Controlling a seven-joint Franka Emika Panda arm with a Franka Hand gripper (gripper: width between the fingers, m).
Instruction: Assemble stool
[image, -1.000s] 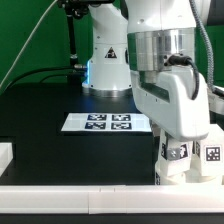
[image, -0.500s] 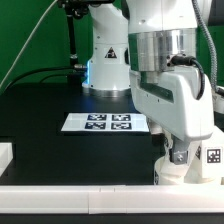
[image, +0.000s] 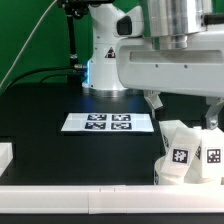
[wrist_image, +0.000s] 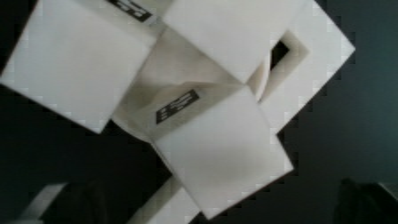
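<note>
The stool (image: 186, 158) stands at the exterior view's right, near the front border: a cluster of blocky white legs with black-and-white tags. My gripper (image: 182, 110) hangs just above it, jaws spread wide, one fingertip (image: 152, 101) to the cluster's left and nothing between the fingers. In the wrist view the white legs (wrist_image: 214, 150) cross one another below the camera, two tags showing. The round seat is hidden among them. A dark fingertip (wrist_image: 43, 204) shows at the picture's edge, clear of the parts.
The marker board (image: 108, 122) lies flat mid-table. A white border strip (image: 90, 196) runs along the front edge, with a white block (image: 5, 156) at the exterior view's left. The arm's base (image: 107, 60) stands behind the marker board.
The gripper has let go of the stool part, opened wide and risen. The legs that it covered now show fully.
</note>
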